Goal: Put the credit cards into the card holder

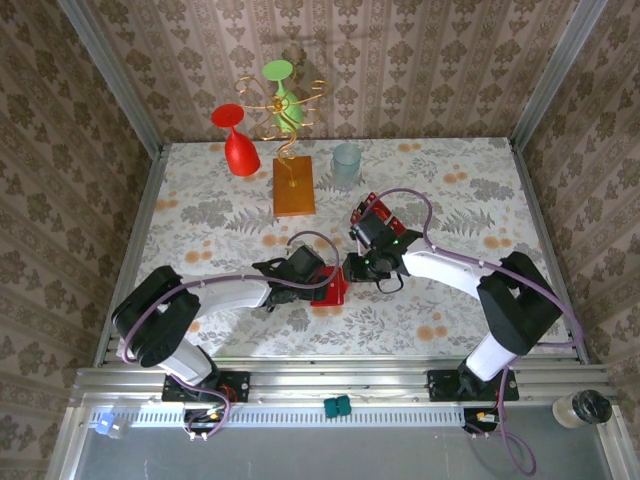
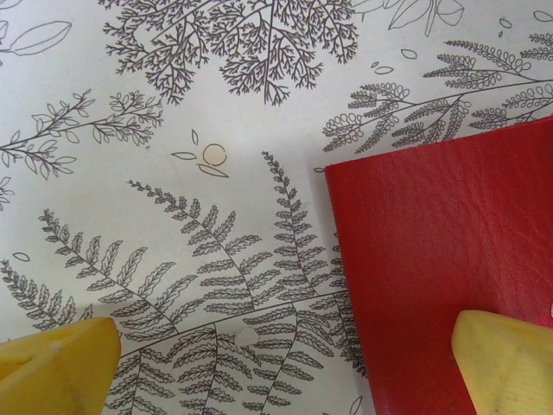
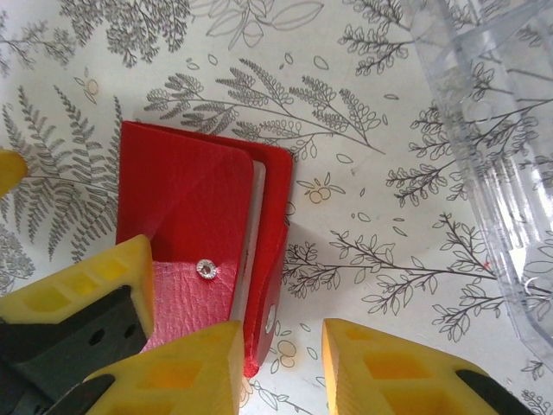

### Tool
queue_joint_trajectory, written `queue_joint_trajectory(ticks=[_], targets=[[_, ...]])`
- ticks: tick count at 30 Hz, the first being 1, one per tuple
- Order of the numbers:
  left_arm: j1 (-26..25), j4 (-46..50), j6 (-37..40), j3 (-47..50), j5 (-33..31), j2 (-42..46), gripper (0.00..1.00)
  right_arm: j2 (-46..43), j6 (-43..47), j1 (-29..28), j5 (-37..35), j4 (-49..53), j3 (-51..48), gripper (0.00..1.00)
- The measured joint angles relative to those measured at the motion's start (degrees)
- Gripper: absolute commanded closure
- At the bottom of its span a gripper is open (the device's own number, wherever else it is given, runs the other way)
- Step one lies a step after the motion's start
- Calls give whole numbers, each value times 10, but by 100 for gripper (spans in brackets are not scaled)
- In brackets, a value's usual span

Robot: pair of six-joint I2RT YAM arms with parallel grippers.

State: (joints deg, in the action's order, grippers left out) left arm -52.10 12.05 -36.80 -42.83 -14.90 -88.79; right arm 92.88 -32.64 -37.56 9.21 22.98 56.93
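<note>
Two grippers meet near the middle of the fern-print table (image 1: 450,180). Your left gripper (image 2: 285,350) is spread wide and grasps nothing: one yellow finger (image 2: 505,363) sits over the red cover of the card holder (image 3: 203,194), the other over bare cloth. The card holder lies flat, partly open, showing a snap and a pale inner edge. Just right of it, your right gripper (image 3: 281,367) has its fingers parted and empty. Farther right sits a clear tray (image 3: 488,130), and the credit cards (image 1: 378,212) lie on the far side of your right wrist.
</note>
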Motion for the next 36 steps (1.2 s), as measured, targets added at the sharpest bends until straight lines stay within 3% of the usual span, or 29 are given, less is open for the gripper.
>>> queue_joint_trajectory(ticks=[7,17,28,36], targets=[[0,0,0,0,0,0,0,20,9,-2,0,0,1,77],[0,0,0,0,0,0,0,20,9,-2,8,-3,1,100],[0,0,0,0,0,0,0,38,-42,-2,93,-78,1,100],[0,0,-3,1,-1,0,0,83,-73,-9,113,-123,1,100]])
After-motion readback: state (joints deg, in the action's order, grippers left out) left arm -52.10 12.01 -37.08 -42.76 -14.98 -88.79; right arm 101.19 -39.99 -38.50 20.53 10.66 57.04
